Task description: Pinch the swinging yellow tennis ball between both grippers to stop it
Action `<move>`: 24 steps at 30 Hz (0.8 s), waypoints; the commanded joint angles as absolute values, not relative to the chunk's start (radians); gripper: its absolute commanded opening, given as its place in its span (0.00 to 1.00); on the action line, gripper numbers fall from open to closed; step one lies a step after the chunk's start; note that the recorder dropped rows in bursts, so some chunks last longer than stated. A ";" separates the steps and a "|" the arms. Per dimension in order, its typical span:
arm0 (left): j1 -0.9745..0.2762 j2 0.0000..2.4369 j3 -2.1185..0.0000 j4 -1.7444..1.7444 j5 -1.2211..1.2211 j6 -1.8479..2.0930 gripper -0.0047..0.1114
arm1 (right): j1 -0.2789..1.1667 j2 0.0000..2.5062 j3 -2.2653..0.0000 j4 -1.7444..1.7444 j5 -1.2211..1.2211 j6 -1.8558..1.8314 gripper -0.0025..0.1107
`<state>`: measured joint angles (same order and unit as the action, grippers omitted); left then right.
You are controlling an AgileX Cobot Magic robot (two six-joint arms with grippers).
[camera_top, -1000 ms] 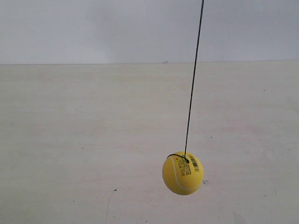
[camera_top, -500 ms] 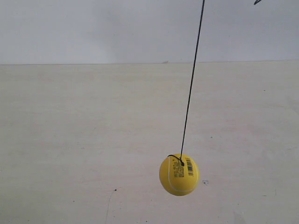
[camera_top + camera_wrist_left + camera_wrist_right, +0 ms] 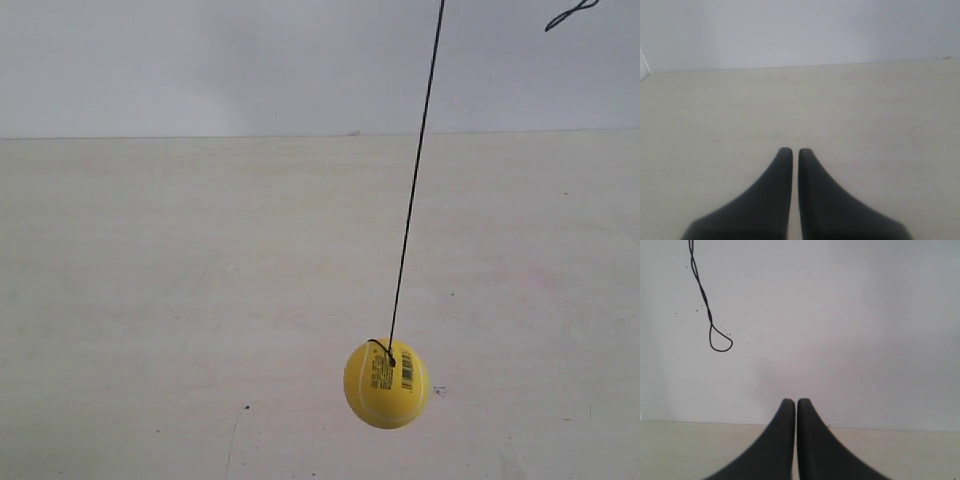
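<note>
pale wood table [image 3: 150,300] below the yellow tennis ball [image 3: 386,385], white wall [image 3: 200,60] behind

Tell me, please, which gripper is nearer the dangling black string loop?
Probably right: the loop hangs ahead of the right gripper; the left gripper faces table and wall, no loop in view.

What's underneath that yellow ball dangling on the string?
Only the pale table. The ball hangs on its string, and nothing else shows below it. The patch of table right behind the ball is covered, so that bit cannot be checked.
</note>
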<state>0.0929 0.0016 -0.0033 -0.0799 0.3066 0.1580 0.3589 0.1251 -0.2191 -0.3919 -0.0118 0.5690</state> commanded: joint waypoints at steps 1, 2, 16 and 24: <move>0.095 0.000 0.000 -0.083 0.304 0.165 0.08 | 0.359 0.123 -0.223 -0.394 -0.020 0.567 0.02; 0.095 0.000 0.000 -0.083 0.304 0.165 0.08 | 0.359 0.123 -0.223 -0.394 -0.020 0.567 0.02; 0.095 0.000 0.000 -0.083 0.304 0.165 0.08 | 0.359 0.123 -0.223 -0.394 -0.020 0.567 0.02; 0.095 0.000 0.000 -0.083 0.304 0.165 0.08 | 0.359 0.123 -0.223 -0.405 -0.019 0.557 0.02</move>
<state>0.0929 0.0016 -0.0033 -0.0799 0.3066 0.1580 0.3589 0.1251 -0.2191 -0.3919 -0.0135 0.5690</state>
